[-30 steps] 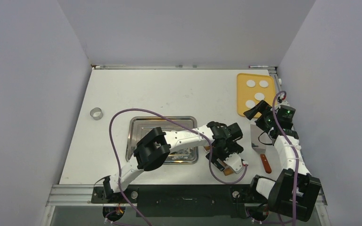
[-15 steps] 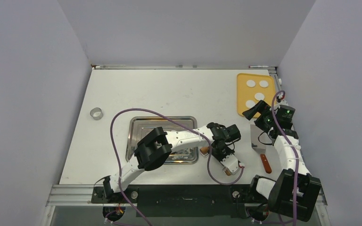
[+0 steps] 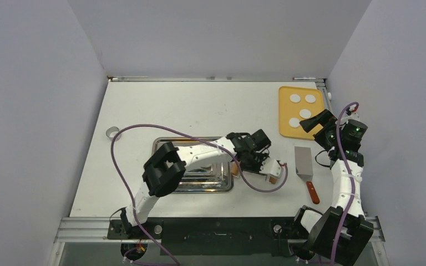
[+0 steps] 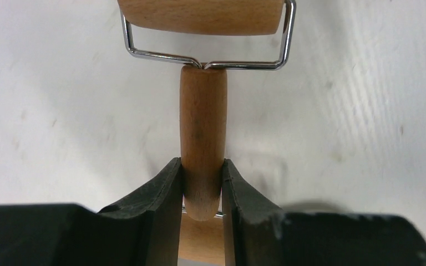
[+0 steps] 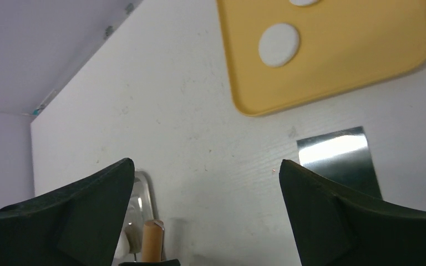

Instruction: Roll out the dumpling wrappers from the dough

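The dumpling wrappers (image 3: 305,113) are lying on the yellow board (image 3: 284,108) at the far right of the bench (image 3: 199,105) — four small white discs, none touching another. The right gripper (image 3: 313,121) is hovering by the board's near right edge, its fingers spread wide and grasping nothing. Nearer and further left, the left gripper (image 4: 202,188) is clenching the wooden handle of the rolling pin (image 4: 202,111) just right of the metal tray (image 3: 156,149) — a steel scraper (image 3: 303,159) is lying to its right.

Left tool (image 4: 202,180) with roller (image 4: 202,119) farther up-table
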